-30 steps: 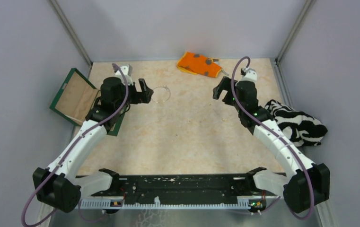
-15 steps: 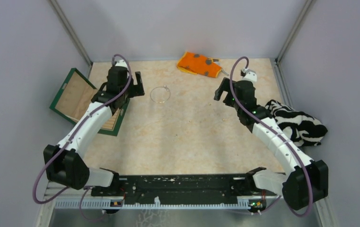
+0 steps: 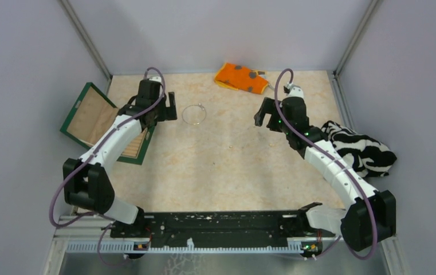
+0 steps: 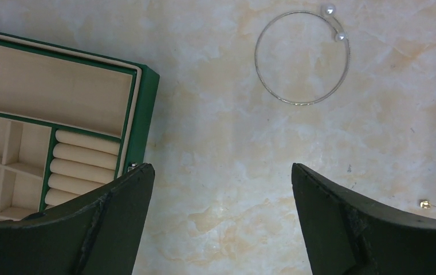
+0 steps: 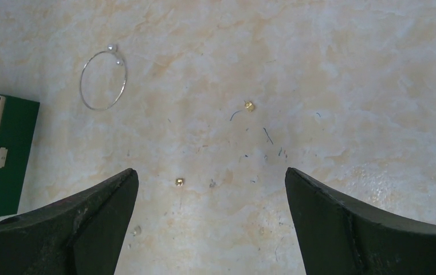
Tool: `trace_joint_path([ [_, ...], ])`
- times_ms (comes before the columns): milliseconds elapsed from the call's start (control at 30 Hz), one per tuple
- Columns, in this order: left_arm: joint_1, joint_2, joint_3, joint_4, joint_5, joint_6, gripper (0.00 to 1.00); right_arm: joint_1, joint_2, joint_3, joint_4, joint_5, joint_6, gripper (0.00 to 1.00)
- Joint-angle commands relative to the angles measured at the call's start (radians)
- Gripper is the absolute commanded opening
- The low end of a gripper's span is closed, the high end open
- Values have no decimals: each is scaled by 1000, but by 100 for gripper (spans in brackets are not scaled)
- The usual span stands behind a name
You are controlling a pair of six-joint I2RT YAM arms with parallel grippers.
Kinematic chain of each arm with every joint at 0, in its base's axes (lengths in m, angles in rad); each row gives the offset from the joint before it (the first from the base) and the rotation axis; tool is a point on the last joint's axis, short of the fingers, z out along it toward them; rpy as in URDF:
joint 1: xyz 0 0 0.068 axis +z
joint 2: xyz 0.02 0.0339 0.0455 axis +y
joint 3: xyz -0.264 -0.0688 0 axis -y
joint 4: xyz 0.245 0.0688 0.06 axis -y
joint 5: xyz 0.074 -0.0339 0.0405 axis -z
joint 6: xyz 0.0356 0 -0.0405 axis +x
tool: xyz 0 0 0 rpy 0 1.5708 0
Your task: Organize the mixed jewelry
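Observation:
A thin silvery wire bangle (image 3: 193, 114) with two pearl ends lies flat on the marbled table. It also shows in the left wrist view (image 4: 340, 37) and the right wrist view (image 5: 118, 62). Two tiny gold pieces (image 5: 250, 105) (image 5: 179, 181) lie on the table ahead of my right gripper. One of them also shows by the left gripper's right finger. My left gripper (image 3: 169, 107) (image 4: 221, 169) is open and empty, just left of the bangle. My right gripper (image 3: 261, 114) (image 5: 211, 172) is open and empty, well right of the bangle.
An open green jewelry box (image 3: 98, 117) with cream compartments (image 4: 146, 114) sits at the left, next to the left gripper. An orange grey-spotted cloth (image 3: 239, 77) lies at the back. A black-and-white striped cloth (image 3: 358, 149) lies at the right edge. Grey walls enclose the table.
The left arm has stretched out and its gripper has drawn a little left, away from the bangle. The right gripper has shifted slightly left and nearer. The bangle has not moved.

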Motion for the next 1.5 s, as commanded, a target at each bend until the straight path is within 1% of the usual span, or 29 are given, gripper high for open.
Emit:
trace_joint_path([
  [0, 8, 85, 47, -41, -17, 21, 95, 1, -2, 3, 30, -39, -15, 98],
  [67, 49, 143, 99, -67, 7, 1, 94, 1, -2, -3, 30, -46, -15, 98],
  [233, 90, 275, 192, -104, -85, -24, 92, 1, 2, -15, 36, -62, -3, 98],
  [333, 116, 307, 189, -44, -52, -20, 91, 1, 12, -18, 38, -77, 6, 98],
  [467, 142, 373, 215, -44, -49, -30, 84, 1, 25, -12, 30, -92, 7, 98],
  [600, 150, 424, 217, -20, -53, -5, 81, 1, 24, -11, 17, -91, 7, 98],
  [700, 151, 457, 234, -27, 3, 14, 78, 1, 24, -14, 10, -88, 8, 98],
  [767, 151, 449, 224, -11, 59, 23, 76, 1, 24, -13, 6, -88, 10, 98],
  [833, 151, 422, 192, 33, 149, 43, 75, 0, 24, -15, 1, -83, 13, 98],
  [933, 142, 396, 162, 78, 297, 71, 76, 1, 28, -15, 0, -81, 18, 98],
  [967, 137, 394, 161, 82, 319, 76, 77, 1, 30, -16, 1, -82, 21, 98],
  [1067, 102, 387, 154, 91, 344, 95, 78, 1, 40, -15, 6, -89, 31, 98],
  [1200, 47, 381, 156, 89, 312, 107, 78, 1, 44, -15, 7, -92, 39, 98],
  [1267, 37, 378, 156, 87, 308, 111, 78, 1, 44, -15, 6, -92, 40, 98],
  [1400, 31, 368, 158, 88, 362, 110, 78, 1, 43, -16, -1, -92, 43, 97],
  [1467, 15, 363, 157, 85, 357, 119, 78, 1, 42, -17, -3, -92, 44, 97],
])
